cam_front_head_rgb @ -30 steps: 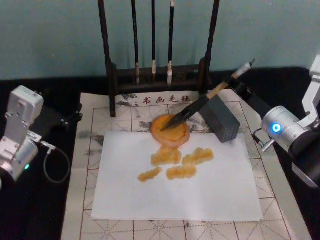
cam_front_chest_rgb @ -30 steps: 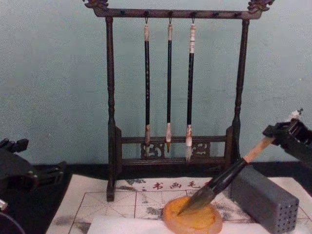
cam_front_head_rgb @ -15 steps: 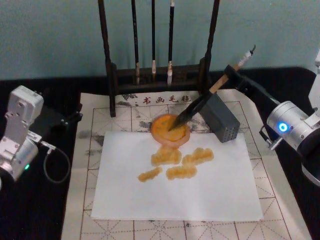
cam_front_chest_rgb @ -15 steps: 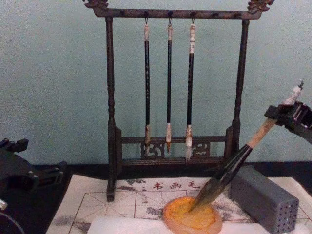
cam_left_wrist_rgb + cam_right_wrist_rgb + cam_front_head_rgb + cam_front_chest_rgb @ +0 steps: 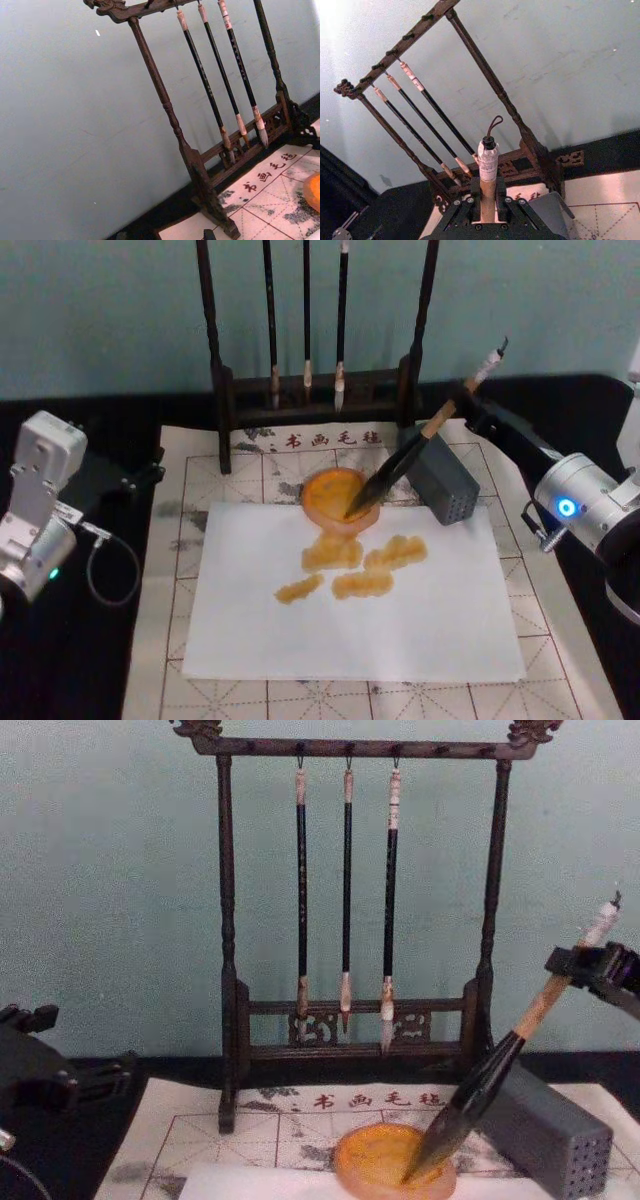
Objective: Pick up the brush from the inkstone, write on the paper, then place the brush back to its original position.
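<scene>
Brush (image 5: 405,455), held in right gripper's (image 5: 462,398) fingers, leans into inkstone (image 5: 325,498) beside grey block (image 5: 445,480), left gripper (image 5: 140,475) parked.

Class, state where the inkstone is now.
In the head view, the inkstone sits at the far edge of the paper, left of the grey block, before the brush rack.

Your layout, near to far
Paper (image 5: 400,630) nearest you; inkstone (image 5: 330,492) at its far edge, brush (image 5: 395,463) tip in it; block (image 5: 448,485) right, rack (image 5: 370,395) behind.
</scene>
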Robot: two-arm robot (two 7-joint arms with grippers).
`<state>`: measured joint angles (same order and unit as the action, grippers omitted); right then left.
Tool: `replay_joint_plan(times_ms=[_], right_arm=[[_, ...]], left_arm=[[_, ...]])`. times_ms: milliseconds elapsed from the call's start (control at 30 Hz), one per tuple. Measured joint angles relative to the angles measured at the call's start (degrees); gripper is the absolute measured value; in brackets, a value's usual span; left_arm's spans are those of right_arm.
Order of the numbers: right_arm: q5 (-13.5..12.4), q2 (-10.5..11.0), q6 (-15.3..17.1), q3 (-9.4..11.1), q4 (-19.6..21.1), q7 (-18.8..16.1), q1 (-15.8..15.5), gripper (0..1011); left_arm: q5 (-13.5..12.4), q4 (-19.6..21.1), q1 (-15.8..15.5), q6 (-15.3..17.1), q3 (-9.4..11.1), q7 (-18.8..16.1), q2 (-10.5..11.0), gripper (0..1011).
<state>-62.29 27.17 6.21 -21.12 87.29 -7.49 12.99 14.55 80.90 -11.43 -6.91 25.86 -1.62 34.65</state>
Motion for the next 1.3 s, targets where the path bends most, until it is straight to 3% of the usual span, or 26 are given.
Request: replay_joint_plan(times_ms=[1300], right_arm=[[2.31, -0.53, 0.34, 4.23, 2.70, 1.22, -4.10, 200]], left_arm=[[0.00, 0.00, 0.00, 0.00, 0.00, 0.00, 0.00, 1001]])
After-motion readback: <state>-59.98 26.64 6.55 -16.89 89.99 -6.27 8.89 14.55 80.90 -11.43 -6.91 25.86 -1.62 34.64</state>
